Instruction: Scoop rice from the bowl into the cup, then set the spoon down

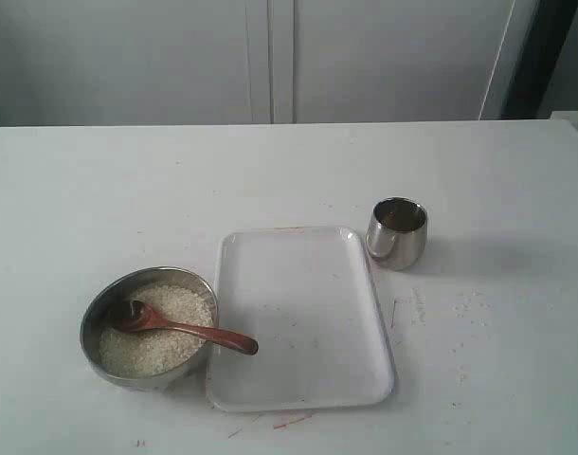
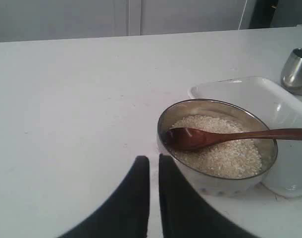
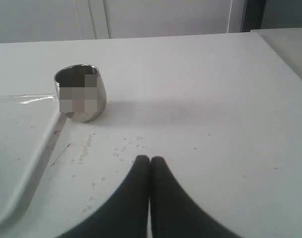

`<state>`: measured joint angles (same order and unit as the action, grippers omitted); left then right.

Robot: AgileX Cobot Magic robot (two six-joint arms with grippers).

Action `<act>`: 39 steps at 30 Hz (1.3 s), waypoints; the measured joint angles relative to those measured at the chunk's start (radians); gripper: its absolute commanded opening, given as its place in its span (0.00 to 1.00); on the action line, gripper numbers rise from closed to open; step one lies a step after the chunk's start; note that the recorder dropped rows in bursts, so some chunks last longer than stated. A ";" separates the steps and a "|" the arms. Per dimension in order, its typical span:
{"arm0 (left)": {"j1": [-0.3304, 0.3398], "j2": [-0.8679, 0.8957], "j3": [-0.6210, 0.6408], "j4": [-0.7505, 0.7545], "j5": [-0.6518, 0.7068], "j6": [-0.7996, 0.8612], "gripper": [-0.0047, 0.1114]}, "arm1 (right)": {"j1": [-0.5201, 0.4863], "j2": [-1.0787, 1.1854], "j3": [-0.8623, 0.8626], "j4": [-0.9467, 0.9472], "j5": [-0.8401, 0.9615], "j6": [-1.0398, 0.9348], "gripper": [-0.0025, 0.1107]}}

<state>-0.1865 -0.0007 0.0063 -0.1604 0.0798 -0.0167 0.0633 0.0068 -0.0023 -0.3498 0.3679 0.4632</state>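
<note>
Spoon: head on the rice in the bowl, handle jutting over the tray
Cup: upright by the tray's far corner
Left gripper, right gripper: both pinched together, empty
Tip: open first, then take the handle's free end

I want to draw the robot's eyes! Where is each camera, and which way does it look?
Exterior: up high, looking down on the bowl, tray and cup; no robot parts show.
Left wrist: low behind the left gripper, facing the bowl and spoon.
Right wrist: low behind the right gripper, facing the cup.
Shared: both wrist views catch the cup and tray.
</note>
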 measured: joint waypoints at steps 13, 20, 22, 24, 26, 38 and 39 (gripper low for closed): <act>0.000 0.000 0.000 0.000 0.000 0.000 0.16 | 0.000 0.000 0.000 -0.293 -0.066 -0.066 0.02; 0.000 0.000 0.000 0.000 0.000 0.000 0.16 | 0.000 0.000 0.000 -0.309 -0.277 -0.044 0.02; 0.000 0.000 0.000 0.000 0.000 0.000 0.16 | 0.000 0.000 0.000 -0.309 -0.319 -0.044 0.02; 0.000 0.000 0.000 0.000 0.000 0.000 0.16 | 0.000 0.000 0.000 -0.306 -0.348 -0.042 0.02; 0.000 0.000 0.000 0.000 0.000 0.000 0.16 | 0.000 0.000 0.000 -0.274 -0.392 -0.012 0.02; 0.000 0.000 0.000 0.000 0.000 0.000 0.16 | 0.000 0.000 -0.006 -0.107 -0.497 0.466 0.02; 0.000 0.000 0.000 0.000 0.000 0.000 0.16 | 0.000 -0.002 -0.015 -0.107 -0.458 0.508 0.02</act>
<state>-0.1865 -0.0007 0.0063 -0.1604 0.0798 -0.0167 0.0633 0.0050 -0.0175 -0.4568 -0.0901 0.9710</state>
